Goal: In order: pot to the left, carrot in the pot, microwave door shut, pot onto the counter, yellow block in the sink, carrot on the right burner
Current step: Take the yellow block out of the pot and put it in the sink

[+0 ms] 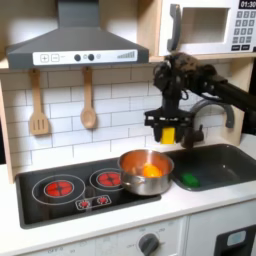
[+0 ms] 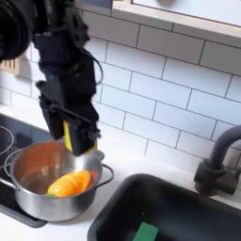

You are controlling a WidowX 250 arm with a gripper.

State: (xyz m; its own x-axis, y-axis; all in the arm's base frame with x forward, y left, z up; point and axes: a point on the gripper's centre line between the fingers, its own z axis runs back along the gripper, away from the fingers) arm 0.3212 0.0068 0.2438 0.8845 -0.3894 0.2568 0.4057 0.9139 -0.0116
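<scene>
Fingers: clenched on the yellow block, above the pot at its 1 o'clock.
Risk: early release drops the block beside the carrot, short of the sink.

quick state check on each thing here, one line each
pot: straddling cooktop edge and counter, carrot inside
carrot: lying in the pot
yellow block: lifted, held above the pot
gripper: jaws shut on the yellow block
sink: holds a flat green piece

microwave door cropped by top edge, pot cut at left
</scene>
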